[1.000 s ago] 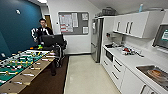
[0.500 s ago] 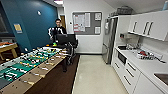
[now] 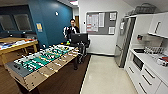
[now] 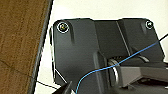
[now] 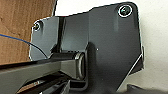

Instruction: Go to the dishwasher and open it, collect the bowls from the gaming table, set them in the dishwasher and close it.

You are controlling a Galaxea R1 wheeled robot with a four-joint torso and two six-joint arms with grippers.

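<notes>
Dishwasher: not to be made out among the units at the right of the head view. That side holds a row of white cabinets [image 3: 145, 77] under a pale surface [image 3: 152, 58], a black-fronted appliance [image 3: 137, 62] set into them, and a tall steel fridge [image 3: 122, 47] at the far end. No steel front of cabinet width is plain from this angle, so the dishwasher most likely sits somewhere along that run, well apart from both arms. The bowls cannot be picked out either.

Whether the left end effector or the right end effector is wide or narrow, I cannot tell; the wrist views give the robot's dark plate over the seam where brown floor meets pale floor.

Risks, as I judge them:
- The football table [image 3: 42, 62] fills the lower left of the frame, and its rod handles jut toward the pale floor [image 3: 105, 75]. A turn cut tight on that side could clip them.
- A person [image 3: 72, 28] stands behind a dark chair [image 3: 80, 40] at upper centre, near the lane ahead.
- The black appliance or the fridge could be taken for the dishwasher.
- A blue cable [image 4: 100, 72] hangs loose across the left wrist and could snag.
</notes>
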